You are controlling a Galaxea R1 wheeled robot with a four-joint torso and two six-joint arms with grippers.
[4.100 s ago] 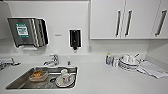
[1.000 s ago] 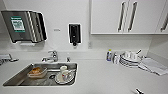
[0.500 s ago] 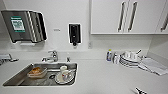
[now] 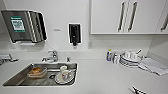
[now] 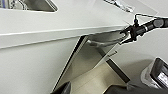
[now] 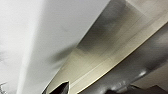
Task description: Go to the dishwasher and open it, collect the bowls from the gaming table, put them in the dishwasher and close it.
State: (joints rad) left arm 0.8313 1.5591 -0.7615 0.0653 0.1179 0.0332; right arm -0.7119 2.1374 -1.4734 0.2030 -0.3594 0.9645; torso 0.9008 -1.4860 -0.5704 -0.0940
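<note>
The dishwasher (image 5: 91, 58) shows its silver steel front under the white counter (image 5: 62, 20) in the left wrist view. A bar handle (image 5: 105, 43) runs along its top. My right gripper (image 5: 128, 33) reaches in at the end of that handle, and I cannot tell its grip. In the right wrist view the steel front (image 6: 120, 37) is very close. My left gripper (image 5: 87, 90) hangs low in front of the door, apart from it. I cannot tell whether the door is ajar. The bowls and the gaming table are out of view.
On the counter (image 4: 105, 77) are a steel sink (image 4: 15, 80) with dishes, a tap (image 4: 52, 55), a bottle (image 4: 108, 55), stacked white plates (image 4: 130, 60) and cloths (image 4: 153, 66). Above hang a towel dispenser (image 4: 23, 26), a soap dispenser (image 4: 74, 33) and white cupboards (image 4: 107, 17).
Since four seconds ago the whole head picture has shifted a little, so the camera moved. Over the last second the black gripper tip at the bottom right of the head picture has moved a little to the left.
</note>
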